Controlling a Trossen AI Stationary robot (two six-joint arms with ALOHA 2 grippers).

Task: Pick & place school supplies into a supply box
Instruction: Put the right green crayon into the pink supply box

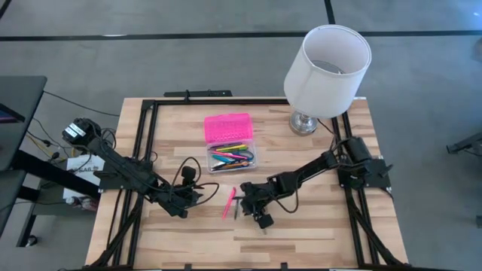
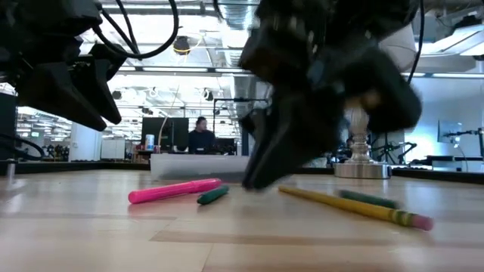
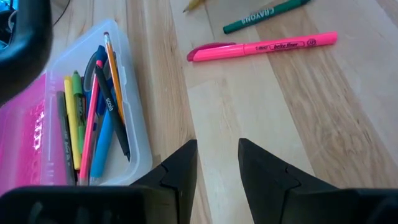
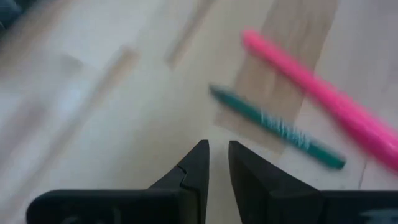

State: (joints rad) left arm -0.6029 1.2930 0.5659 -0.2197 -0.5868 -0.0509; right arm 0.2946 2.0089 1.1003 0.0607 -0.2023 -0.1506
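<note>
Left arm first: I see the left gripper (image 1: 183, 213) low over the wooden slat table (image 1: 316, 233), front-left of centre. In its wrist view the two dark fingers (image 3: 180, 171) stand slightly apart with bare wood between them, nothing held.

Just behind and right of it sits the supply box, a small clear plastic case (image 1: 231, 156) with its bright pink lid (image 1: 227, 127) swung open toward the far edge. Inside I count several school supplies lying lengthwise: a yellow marker (image 3: 72, 124), a green one (image 3: 78, 87), a pink pen (image 3: 91, 127), a blue pen (image 3: 102, 146), a black pen (image 3: 112, 112) and an orange pencil (image 3: 113, 68).

Next, loose on the table in front of the box: a pink highlighter (image 1: 228, 203) and, just beside it, a dark green crayon (image 3: 264, 15); the two lie close but apart. From table height a yellow pencil with a pink eraser (image 2: 355, 205) lies further right, with another green stick (image 2: 368, 199) behind it, possibly a second crayon, too blurred to call.

Right gripper (image 1: 260, 214) hovers right of the highlighter, tips just above the wood near the crayon. Its fingers (image 4: 194, 171) are nearly together with a narrow gap, gripping nothing.

Far right corner: a white-shaded lamp on a metal base (image 1: 325, 68).
</note>
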